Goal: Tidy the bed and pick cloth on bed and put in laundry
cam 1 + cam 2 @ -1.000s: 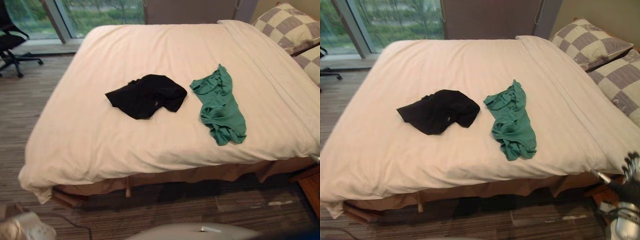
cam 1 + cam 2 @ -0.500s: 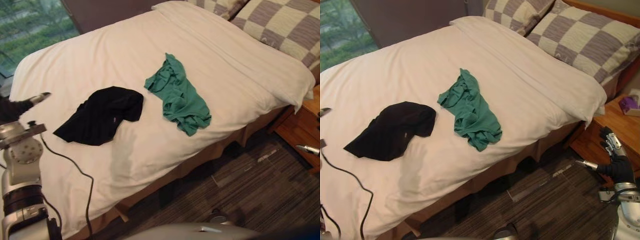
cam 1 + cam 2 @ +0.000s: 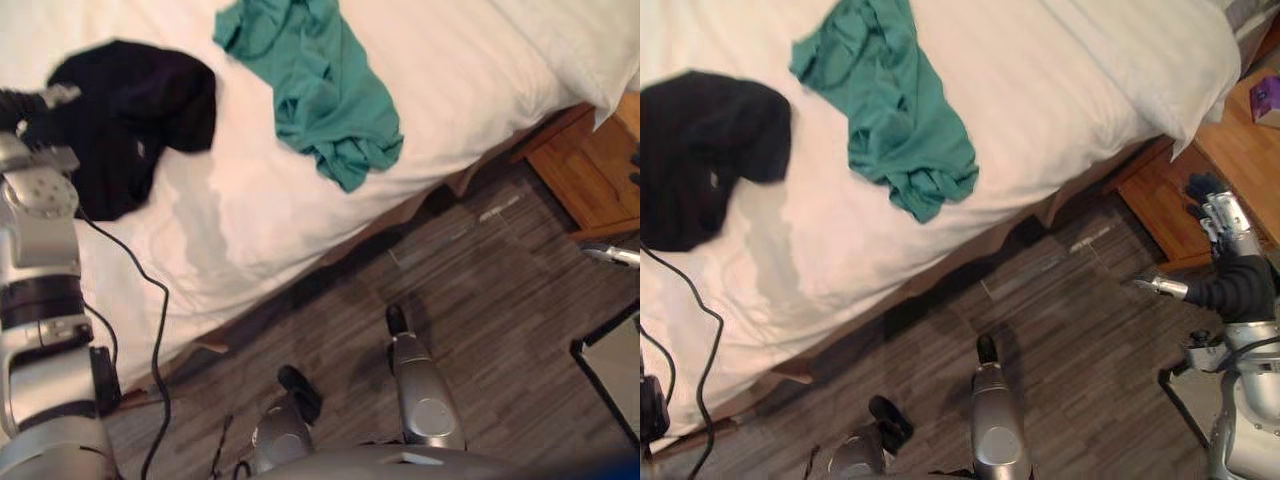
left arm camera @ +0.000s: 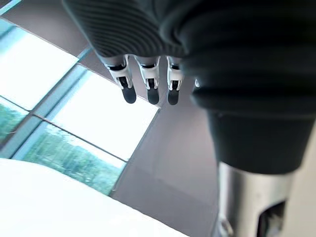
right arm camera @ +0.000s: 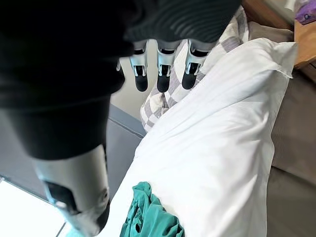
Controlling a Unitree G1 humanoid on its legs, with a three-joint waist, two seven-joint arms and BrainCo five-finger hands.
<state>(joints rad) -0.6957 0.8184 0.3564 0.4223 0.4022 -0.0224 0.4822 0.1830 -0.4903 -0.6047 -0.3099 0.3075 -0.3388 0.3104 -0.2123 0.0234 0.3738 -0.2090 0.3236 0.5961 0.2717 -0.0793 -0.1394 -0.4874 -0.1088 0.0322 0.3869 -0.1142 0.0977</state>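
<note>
Though near the left hand (image 3: 22,106), black cloth (image 3: 135,115) (crumpled) on bed (image 3: 250,200).

Left cloth (image 3: 125,120), right cloth (image 3: 320,95) side by side on bed (image 3: 450,60); nightstand (image 3: 590,175) right.

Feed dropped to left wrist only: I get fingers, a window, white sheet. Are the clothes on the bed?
Observer: Yes. The black cloth and the green cloth both lie on the bed, apart from each other.
Operator: Where's the left hand relative to them?
Observer: The left hand is raised above the black cloth, on the side away from the green cloth. It doesn't touch it.
Operator: Right hand?
Observer: The right hand is off the bed, over the floor by the nightstand, fingers straight, holding nothing.
</note>
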